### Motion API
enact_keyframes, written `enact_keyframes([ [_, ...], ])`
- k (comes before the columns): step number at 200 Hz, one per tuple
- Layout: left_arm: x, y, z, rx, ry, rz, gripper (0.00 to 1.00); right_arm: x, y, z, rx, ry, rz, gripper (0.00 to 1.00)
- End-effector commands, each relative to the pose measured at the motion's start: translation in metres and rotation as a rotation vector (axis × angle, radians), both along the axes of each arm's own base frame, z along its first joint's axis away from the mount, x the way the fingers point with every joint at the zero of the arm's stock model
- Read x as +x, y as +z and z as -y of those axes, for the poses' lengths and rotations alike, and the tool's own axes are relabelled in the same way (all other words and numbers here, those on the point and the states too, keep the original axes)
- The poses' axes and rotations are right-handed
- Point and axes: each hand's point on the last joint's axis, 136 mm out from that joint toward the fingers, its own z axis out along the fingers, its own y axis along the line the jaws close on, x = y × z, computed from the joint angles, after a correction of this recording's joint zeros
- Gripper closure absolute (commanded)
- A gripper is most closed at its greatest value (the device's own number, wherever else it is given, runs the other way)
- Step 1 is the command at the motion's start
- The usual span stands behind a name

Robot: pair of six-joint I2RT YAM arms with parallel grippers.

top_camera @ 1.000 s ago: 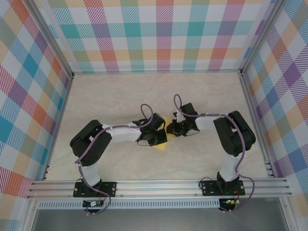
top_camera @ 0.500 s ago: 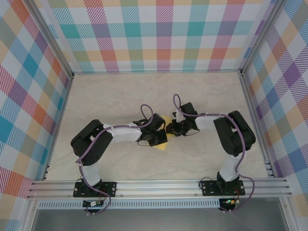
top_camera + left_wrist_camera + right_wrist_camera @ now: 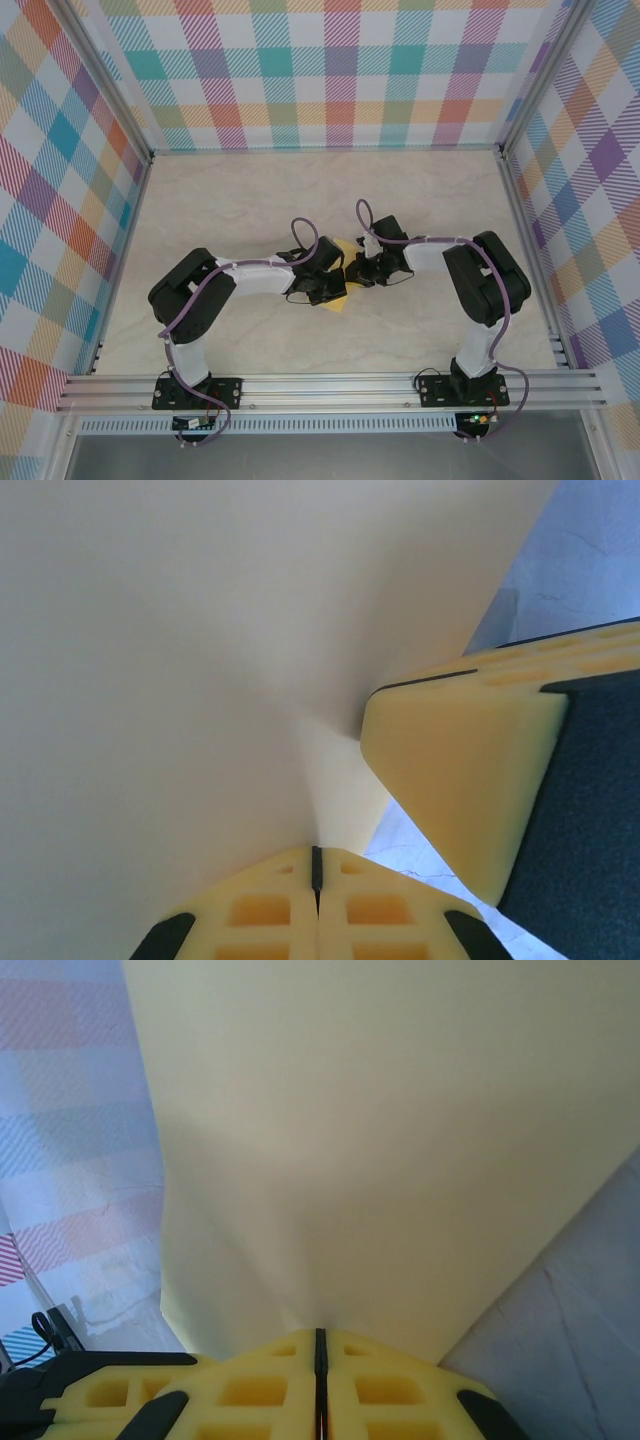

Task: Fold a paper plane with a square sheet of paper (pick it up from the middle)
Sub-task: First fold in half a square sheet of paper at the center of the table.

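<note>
We saw the yellow paper [image 3: 200, 660] spread across most of the frame, rising from the left gripper [image 3: 317, 868], whose yellow foam fingers were pressed together on its lower edge. At the right, the right gripper [image 3: 385, 691] met the paper with its tip. Pale marbled table [image 3: 590, 550] showed behind.

— Open room?
— Far half of the table [image 3: 250, 195], full width, plus strips outside each arm.
— Obstructions?
— Left arm [image 3: 250, 272] and right arm [image 3: 440, 248] meet mid-table, yellow paper [image 3: 338, 302] gripped between them; checked walls [image 3: 340, 80] close three sides.
</note>
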Motion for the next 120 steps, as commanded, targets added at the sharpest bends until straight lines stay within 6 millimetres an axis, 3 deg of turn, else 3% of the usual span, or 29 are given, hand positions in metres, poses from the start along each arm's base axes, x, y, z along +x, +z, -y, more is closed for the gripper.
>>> enact_keyframes([
  [1,-0.029,-0.033,-0.028,0.138,-0.006,-0.102,0.96,0.012,-0.003,0.003,-0.023,0.009,0.031,0.93],
  [49,-0.042,-0.042,-0.039,0.163,-0.022,-0.137,0.97,0.039,0.006,0.011,-0.006,-0.018,0.072,0.92],
  [120,-0.042,-0.044,-0.034,0.142,-0.03,-0.138,0.97,0.083,0.003,0.04,-0.055,-0.101,0.11,0.92],
])
